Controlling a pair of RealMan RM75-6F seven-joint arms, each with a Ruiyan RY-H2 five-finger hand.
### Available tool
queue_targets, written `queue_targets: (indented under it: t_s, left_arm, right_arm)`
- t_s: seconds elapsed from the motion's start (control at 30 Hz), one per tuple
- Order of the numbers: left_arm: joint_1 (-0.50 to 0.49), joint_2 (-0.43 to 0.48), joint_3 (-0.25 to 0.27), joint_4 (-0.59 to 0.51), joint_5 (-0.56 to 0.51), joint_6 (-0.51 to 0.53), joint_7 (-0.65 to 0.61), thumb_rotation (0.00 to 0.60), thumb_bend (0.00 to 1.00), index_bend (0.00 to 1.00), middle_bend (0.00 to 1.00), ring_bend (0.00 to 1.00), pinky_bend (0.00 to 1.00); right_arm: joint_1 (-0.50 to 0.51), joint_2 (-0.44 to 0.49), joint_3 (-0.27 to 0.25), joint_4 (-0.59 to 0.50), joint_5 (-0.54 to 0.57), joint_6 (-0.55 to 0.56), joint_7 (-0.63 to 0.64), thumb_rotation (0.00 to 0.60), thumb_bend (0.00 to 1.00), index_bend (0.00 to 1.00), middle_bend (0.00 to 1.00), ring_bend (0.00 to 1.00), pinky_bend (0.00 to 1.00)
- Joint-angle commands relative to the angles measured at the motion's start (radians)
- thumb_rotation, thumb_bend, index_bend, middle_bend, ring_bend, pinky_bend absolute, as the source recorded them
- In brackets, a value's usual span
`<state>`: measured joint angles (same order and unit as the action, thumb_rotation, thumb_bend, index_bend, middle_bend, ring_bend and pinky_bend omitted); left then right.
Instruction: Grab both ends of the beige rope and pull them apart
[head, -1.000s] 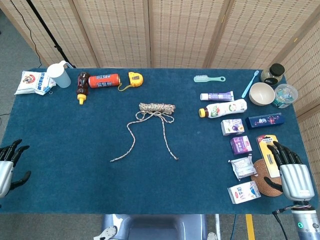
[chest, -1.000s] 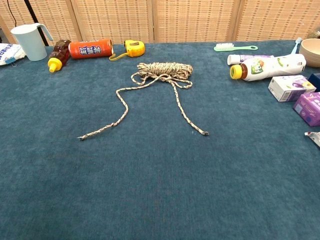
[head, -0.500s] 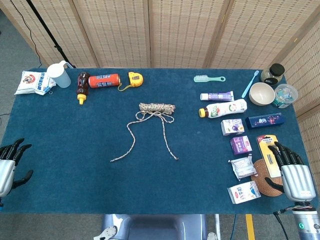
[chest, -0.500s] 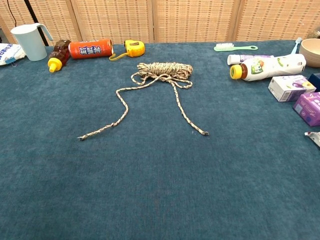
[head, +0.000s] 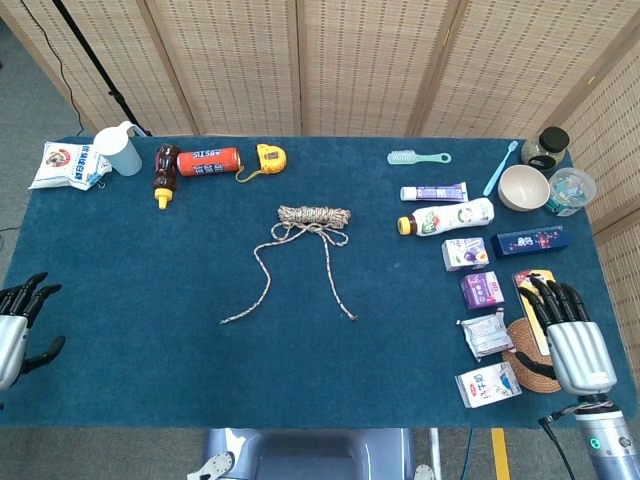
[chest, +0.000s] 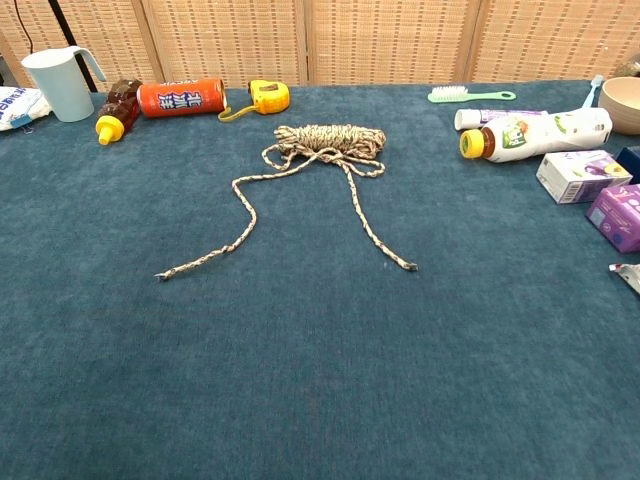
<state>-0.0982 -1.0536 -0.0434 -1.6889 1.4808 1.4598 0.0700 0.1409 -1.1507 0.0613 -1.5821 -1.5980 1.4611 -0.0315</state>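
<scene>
Woven screens are backing a blue-carpeted table (head: 140, 330), and the beige rope (head: 320, 222) is lying at the centre of the frame, its bundle above and its two loose ends trailing down toward lower centre. The left hand (head: 14, 322) at the lower left edge and the right hand (head: 566, 335) at the lower right are both hanging released, fingers spread, grasping nothing and well apart from the rope. The right hand is hovering over packets and a woven coaster (head: 524, 362), so sweeping inward risks knocking them, and the thin ends lying flat on the pile are risking a missed pinch.

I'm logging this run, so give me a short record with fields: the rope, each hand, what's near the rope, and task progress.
rope: beige rope, coiled bundle, two loose ends trailing toward the robot on the blue table
left hand: left hand, at table's left edge, holds nothing
right hand: right hand, over the woven coaster, holds nothing
near rope: yellow tape measure
progress: neither end grabbed
</scene>
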Motion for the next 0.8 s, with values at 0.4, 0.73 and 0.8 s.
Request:
queue_targets:
  t_s: [0.4,0.73,0.8]
  left_arm:
    - [-0.025,0.034,-0.037,0.004,-0.006,0.005,-0.009,0.6,0.25,0.21,0.12,0.15,0.15]
    - [-0.051,0.046,-0.054,-0.009,-0.011,-0.01,0.005,0.6,0.25,0.21,0.12,0.14,0.15]
    - [-0.056,0.05,-0.056,-0.014,-0.013,-0.015,0.01,0.6,0.25,0.21,0.12,0.14,0.15]
  right_arm:
    - [0.174,-0.022,0.046,-0.036,-0.062,-0.147,0.084,0.6,0.08,0.4,0.03,0.0,0.0]
    - [0.324,-0.069,0.082,-0.018,-0.054,-0.299,0.114,0.6,0.15,0.41,0.04,0.0,0.0]
    - [0.353,-0.085,0.09,-0.005,-0.047,-0.325,0.122,0.6,0.16,0.42,0.05,0.0,0.0]
